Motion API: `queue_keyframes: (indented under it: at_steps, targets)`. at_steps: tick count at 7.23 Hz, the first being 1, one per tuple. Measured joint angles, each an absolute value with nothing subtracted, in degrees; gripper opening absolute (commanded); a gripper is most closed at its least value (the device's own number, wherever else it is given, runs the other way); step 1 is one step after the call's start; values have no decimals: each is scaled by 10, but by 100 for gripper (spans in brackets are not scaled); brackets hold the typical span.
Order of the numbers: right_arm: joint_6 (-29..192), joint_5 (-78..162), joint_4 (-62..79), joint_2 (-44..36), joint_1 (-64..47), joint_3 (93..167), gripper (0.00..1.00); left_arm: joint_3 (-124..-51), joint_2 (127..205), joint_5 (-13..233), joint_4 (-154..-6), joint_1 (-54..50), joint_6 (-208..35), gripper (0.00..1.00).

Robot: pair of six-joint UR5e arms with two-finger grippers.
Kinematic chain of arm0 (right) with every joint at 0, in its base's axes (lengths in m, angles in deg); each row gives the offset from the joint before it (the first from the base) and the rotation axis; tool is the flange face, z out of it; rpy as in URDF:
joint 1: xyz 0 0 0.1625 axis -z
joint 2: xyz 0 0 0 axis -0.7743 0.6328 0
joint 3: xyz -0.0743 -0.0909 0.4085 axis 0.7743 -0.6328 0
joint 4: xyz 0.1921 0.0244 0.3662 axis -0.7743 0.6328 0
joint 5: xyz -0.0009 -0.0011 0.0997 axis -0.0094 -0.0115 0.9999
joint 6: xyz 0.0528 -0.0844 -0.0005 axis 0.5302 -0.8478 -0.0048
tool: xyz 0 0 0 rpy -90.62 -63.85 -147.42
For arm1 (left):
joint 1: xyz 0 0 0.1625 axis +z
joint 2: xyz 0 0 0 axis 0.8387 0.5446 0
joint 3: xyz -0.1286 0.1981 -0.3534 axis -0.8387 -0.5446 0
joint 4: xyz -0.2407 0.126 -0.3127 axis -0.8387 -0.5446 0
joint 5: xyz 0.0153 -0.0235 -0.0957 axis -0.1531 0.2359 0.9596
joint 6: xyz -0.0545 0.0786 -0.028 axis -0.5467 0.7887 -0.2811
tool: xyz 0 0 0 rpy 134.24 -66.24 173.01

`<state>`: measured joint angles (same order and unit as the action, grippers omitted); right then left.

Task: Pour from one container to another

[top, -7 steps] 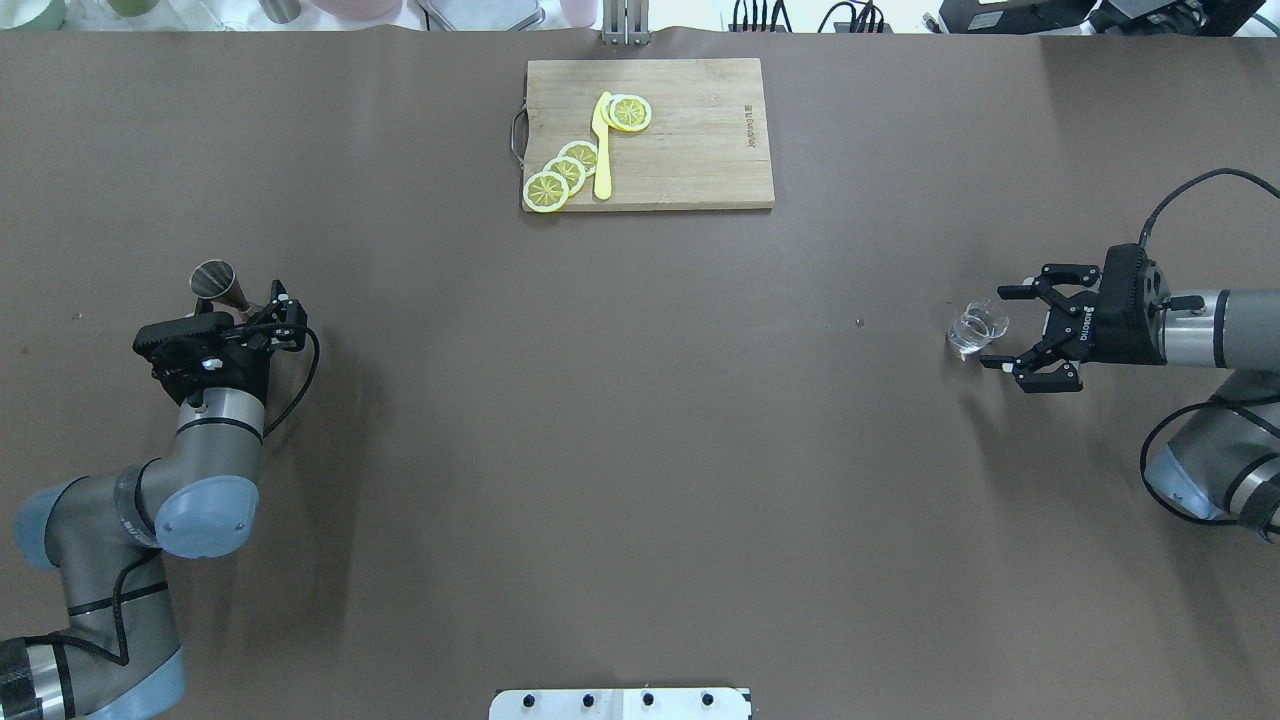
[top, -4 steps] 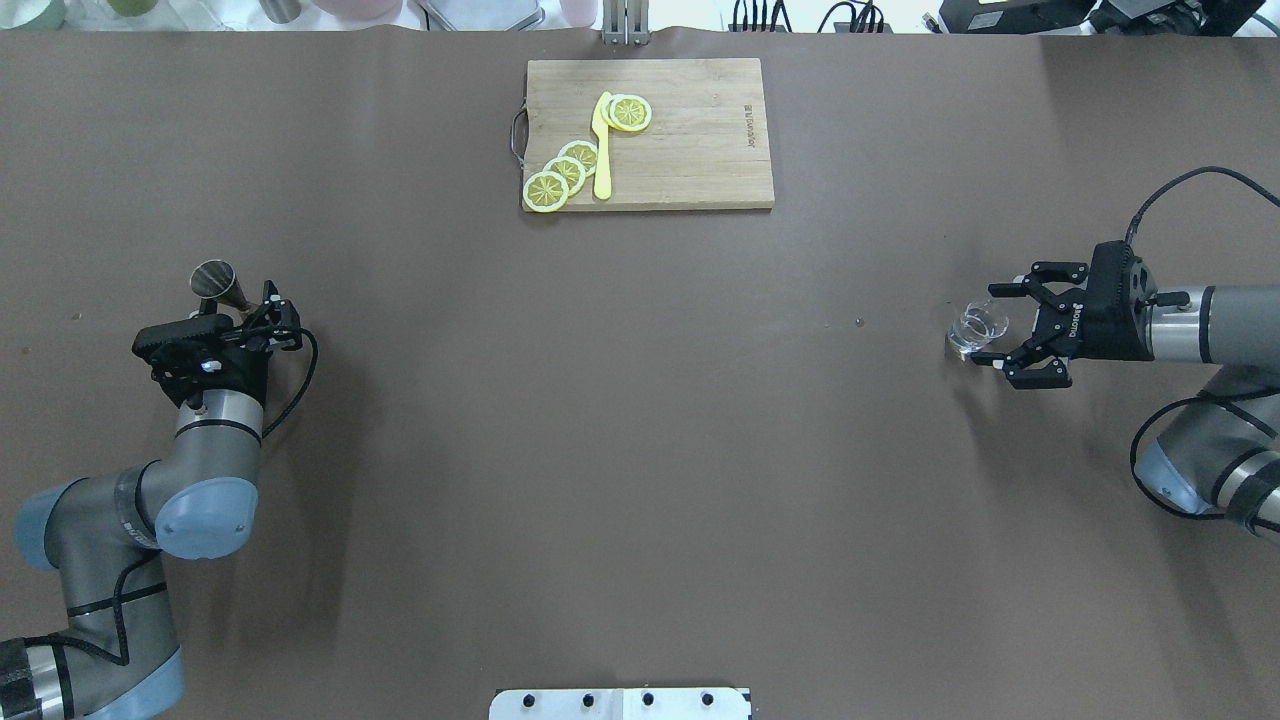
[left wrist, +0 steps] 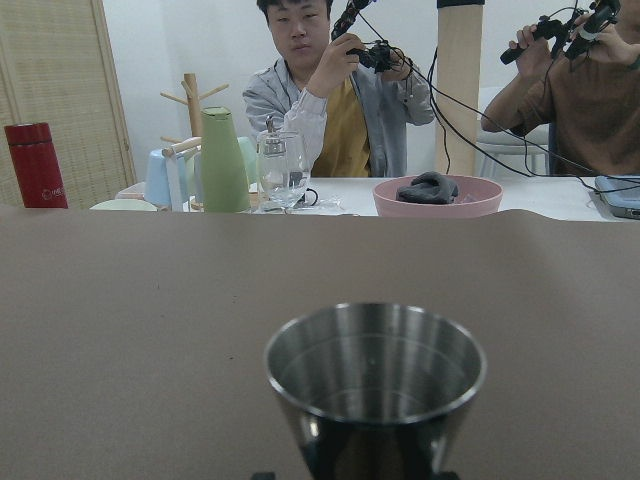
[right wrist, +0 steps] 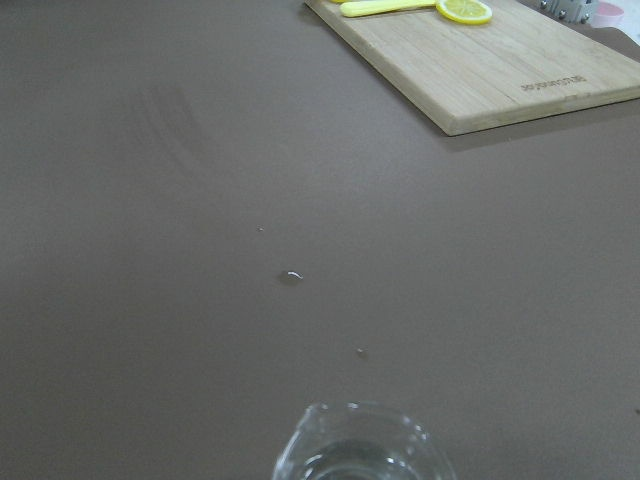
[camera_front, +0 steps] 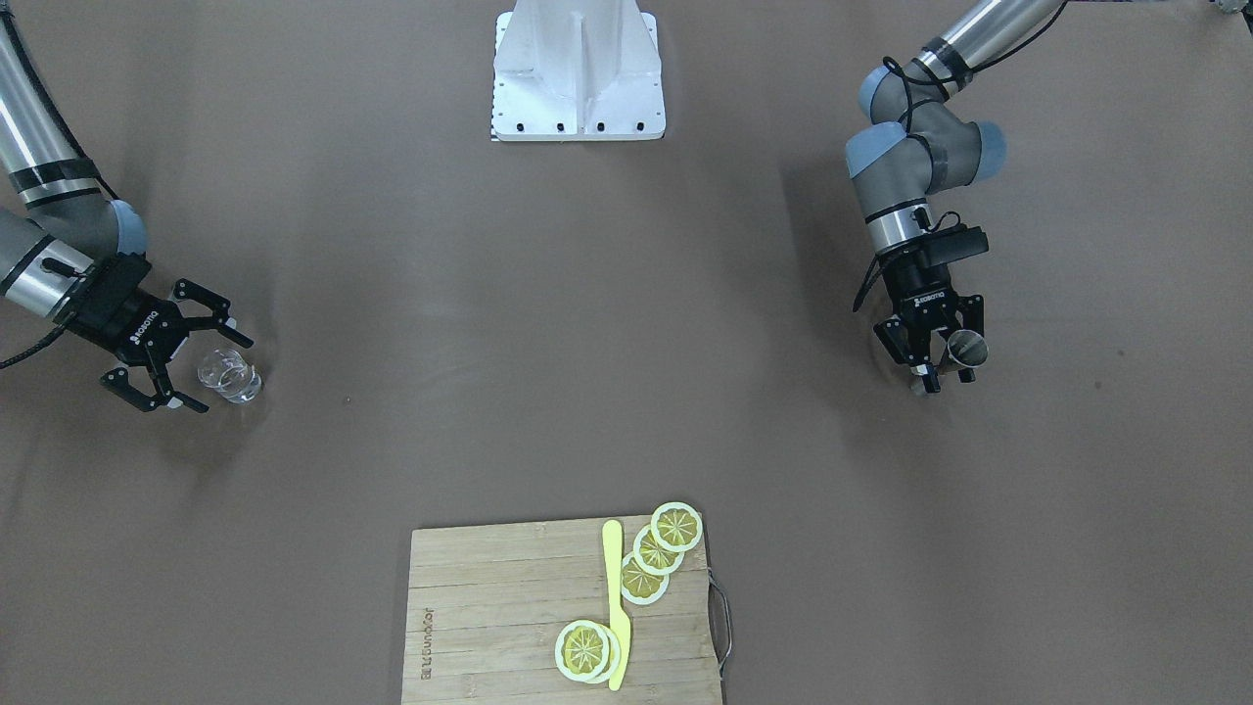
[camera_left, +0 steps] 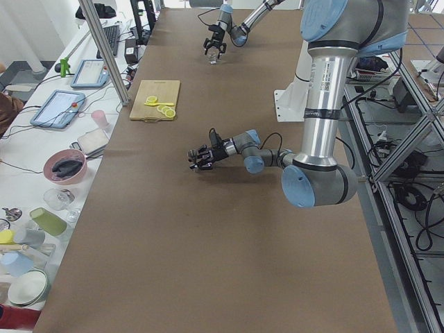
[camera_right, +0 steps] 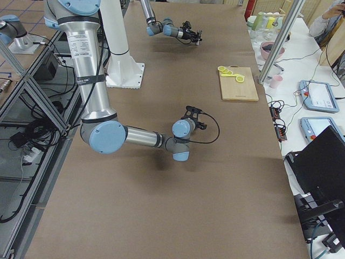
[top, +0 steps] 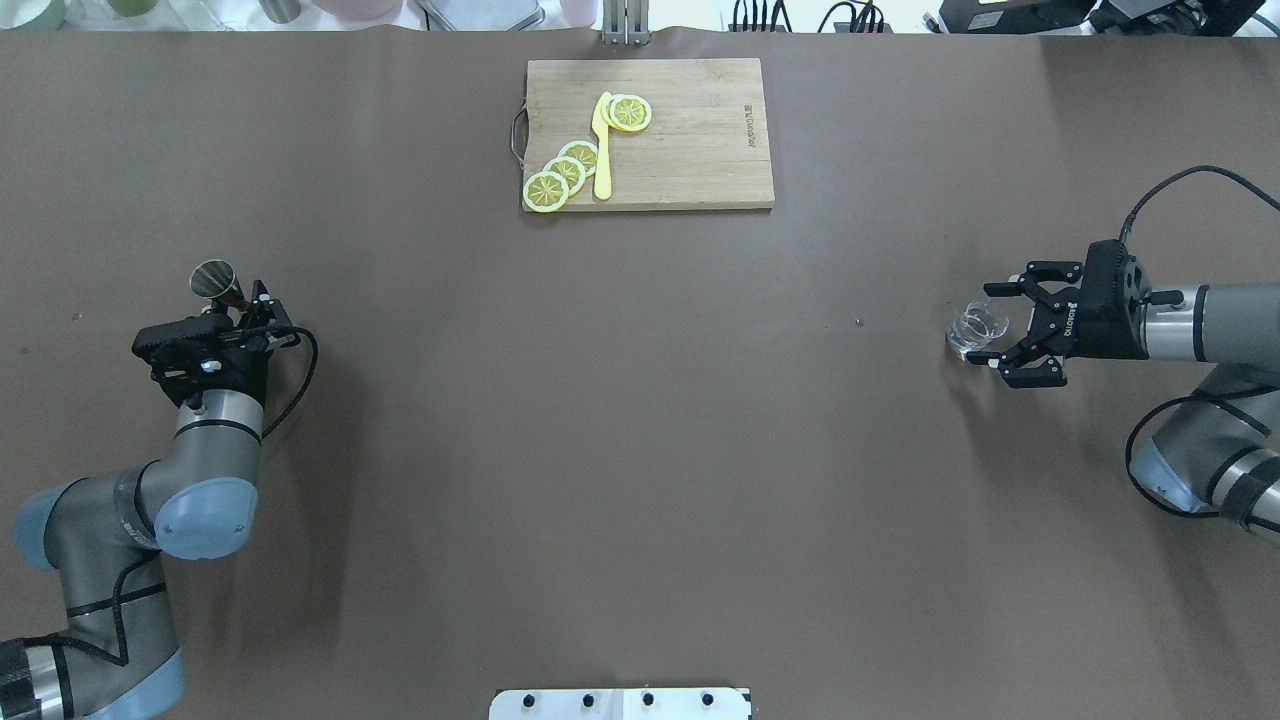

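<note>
The small clear glass (top: 975,328) stands upright on the brown table at the right. My right gripper (top: 990,326) is open, and the glass (camera_front: 230,377) sits between its spread fingertips, touching neither. The glass rim (right wrist: 360,445) fills the bottom of the right wrist view. The steel jigger (top: 215,279) stands upright at the left. My left gripper (top: 260,312) is half closed and low, right up against the jigger's base. The jigger's mouth (left wrist: 375,385) looms close in the left wrist view, where two fingertips just show at the bottom edge.
A wooden cutting board (top: 700,130) at the far middle carries several lemon slices (top: 565,172) and a yellow knife (top: 601,150). The robot's white base (camera_front: 578,73) is at the near edge. Cups, a pink bowl (left wrist: 437,194) and operators are beyond the table's far edge.
My right gripper has barely moved, and its open fingers still flank the glass. My left gripper has partly closed around the jigger. Neither container has moved.
</note>
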<state>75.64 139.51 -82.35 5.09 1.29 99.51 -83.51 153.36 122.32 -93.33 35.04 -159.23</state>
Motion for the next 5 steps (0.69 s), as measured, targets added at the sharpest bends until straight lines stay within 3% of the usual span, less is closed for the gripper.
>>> queue_keyframes:
  at_steps: [1,3,5]
  targets:
    - [756,1395,-823,47,14,991,97,-837,1534,1223,-934,350,-1592,0]
    - [757,1395,-823,43,15,985,87,-843,1533,1227,-936,348,-1569,0]
    - [758,1395,-823,43,15,984,84,-861,1531,1229,-956,341,-1494,0]
